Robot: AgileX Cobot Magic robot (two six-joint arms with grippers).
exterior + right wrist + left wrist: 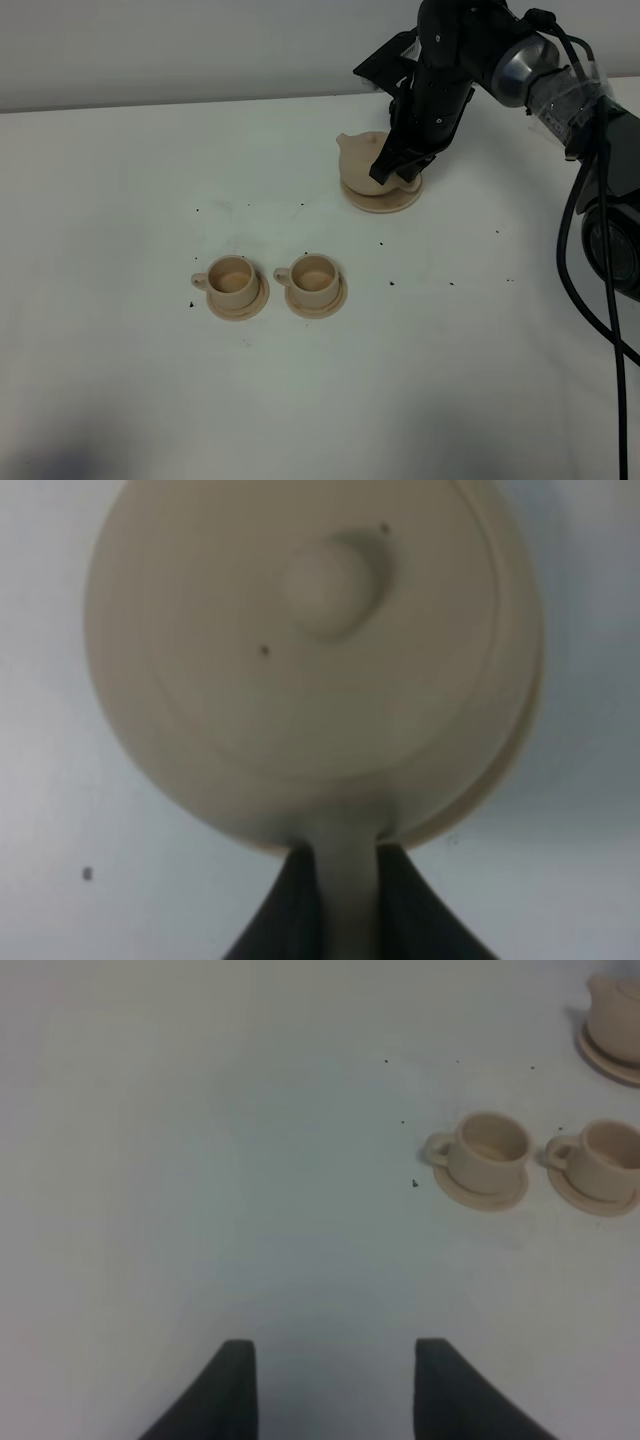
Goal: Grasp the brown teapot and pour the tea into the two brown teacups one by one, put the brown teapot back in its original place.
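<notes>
Right jaws clamp the brown teapot [300, 680] by its handle [350, 895]; left jaws stand apart.

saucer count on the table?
3 saucers: left saucer under the left teacup, right saucer under the right teacup, teapot saucer under the teapot behind them. None seem hidden.

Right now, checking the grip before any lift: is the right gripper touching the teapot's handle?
Touching. The right wrist view shows the right gripper with its fingers flush against both sides of the brown teapot handle, no gap showing.
</notes>
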